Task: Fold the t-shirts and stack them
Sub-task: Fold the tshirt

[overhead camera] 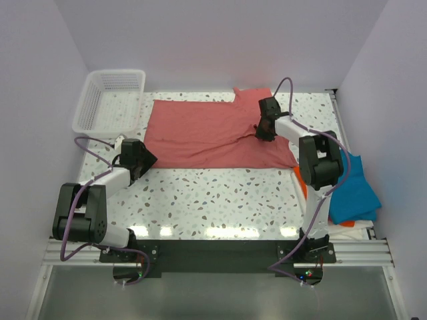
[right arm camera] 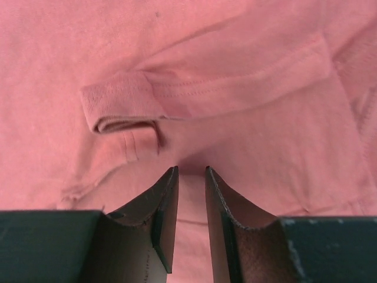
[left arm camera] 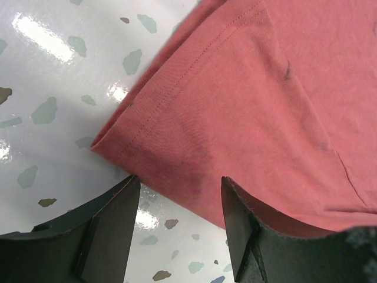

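We are looking down on the dusty salmon-red t-shirt (overhead camera: 213, 133), which is lying spread flat across the far half of the speckled tabletop (overhead camera: 220, 200). The left hand (left arm camera: 179, 188) is sitting released at the shirt's near left corner, its fingers standing wide apart with the stitched hem showing between them. The right hand (right arm camera: 191, 174) is reaching low over the shirt's right side, just near a ribbed edge (right arm camera: 118, 109) that is folding over on itself. Its fingers are standing close together with a narrow strip of cloth between them, and we are unable to tell whether that cloth is pinched. The teal-blue t-shirt (overhead camera: 353, 190) is lying crumpled at the tabletop's right edge, with the bright orange t-shirt (overhead camera: 301, 183) peeking out beside it. A white mesh basket (overhead camera: 87, 110) is standing at the far left corner.
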Robot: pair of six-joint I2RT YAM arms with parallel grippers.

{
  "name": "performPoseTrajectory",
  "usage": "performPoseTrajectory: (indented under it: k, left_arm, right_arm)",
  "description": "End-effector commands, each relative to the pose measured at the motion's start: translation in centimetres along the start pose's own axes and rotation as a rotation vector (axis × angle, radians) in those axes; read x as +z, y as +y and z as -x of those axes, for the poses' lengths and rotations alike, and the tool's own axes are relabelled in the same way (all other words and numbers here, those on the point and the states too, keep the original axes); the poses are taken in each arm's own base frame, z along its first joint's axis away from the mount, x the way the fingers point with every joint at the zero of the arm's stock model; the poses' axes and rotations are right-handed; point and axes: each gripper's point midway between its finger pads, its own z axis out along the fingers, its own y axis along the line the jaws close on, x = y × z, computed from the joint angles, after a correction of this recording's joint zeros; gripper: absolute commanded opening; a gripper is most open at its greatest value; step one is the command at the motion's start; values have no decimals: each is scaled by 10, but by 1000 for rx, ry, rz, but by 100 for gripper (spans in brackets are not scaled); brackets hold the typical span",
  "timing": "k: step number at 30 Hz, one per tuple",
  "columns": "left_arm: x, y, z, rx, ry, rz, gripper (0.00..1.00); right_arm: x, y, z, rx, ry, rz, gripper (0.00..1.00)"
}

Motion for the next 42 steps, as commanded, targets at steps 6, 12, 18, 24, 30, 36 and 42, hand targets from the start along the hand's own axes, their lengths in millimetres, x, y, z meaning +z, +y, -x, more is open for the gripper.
performPoseTrajectory:
  k: [6, 12, 18, 24, 30, 36, 42]
  left_arm:
    - [1, -17, 17, -17, -50, -37, 62]
    - [3, -16, 15, -15, -42, -27, 62]
    - [3, -16, 15, -15, -41, -26, 62]
    - [2, -19, 17, -18, -42, -37, 62]
    - [1, -20, 17, -21, -41, -40, 64]
    - [-3, -20, 18, -17, -43, -38, 64]
    - [-6, -20, 20, -14, -46, -37, 65]
  right_arm:
    - [12, 35, 32, -2, -47, 45, 29]
    - [21, 49, 41, -15, -53, 59, 32]
    - [28, 71, 49, -42, -69, 126, 44]
    - [21, 96, 61, -55, -111, 218, 63]
    - [9, 103, 81, -80, -178, 244, 78]
    - [3, 103, 109, -76, -241, 255, 82]
    - [12, 83, 129, -57, -247, 221, 83]
